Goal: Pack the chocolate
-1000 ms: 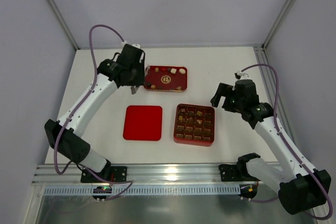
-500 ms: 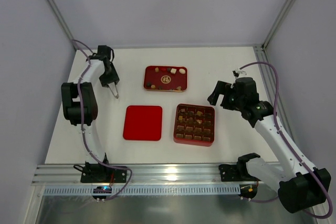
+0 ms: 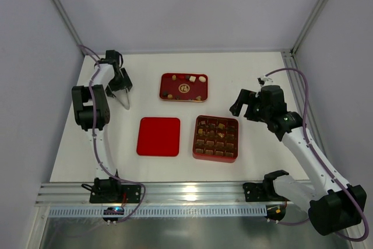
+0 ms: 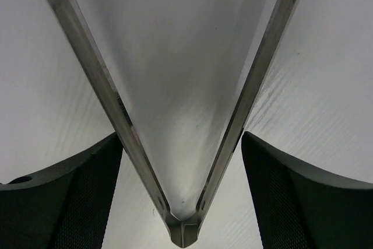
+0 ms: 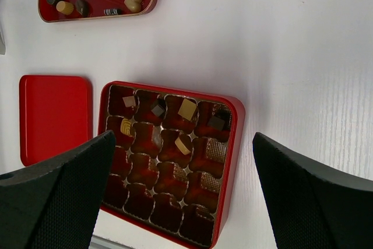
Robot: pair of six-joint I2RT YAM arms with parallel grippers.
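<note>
Red sixteen-cell box (image 3: 215,160), small chocolates (image 5: 187,109) inside, one flat red lid (image 3: 158,136) left, left gripper (image 3: 121,95) and right gripper (image 3: 241,107) spread apart

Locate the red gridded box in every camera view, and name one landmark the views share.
Top external: the red gridded box sits just right of centre, in the lower half.
Left wrist: not in it.
Right wrist: the box fills the lower centre, reaching almost to the bottom edge.
Shared landmark: the flat red lid, lying apart from the box on its left in both of those views.
</note>
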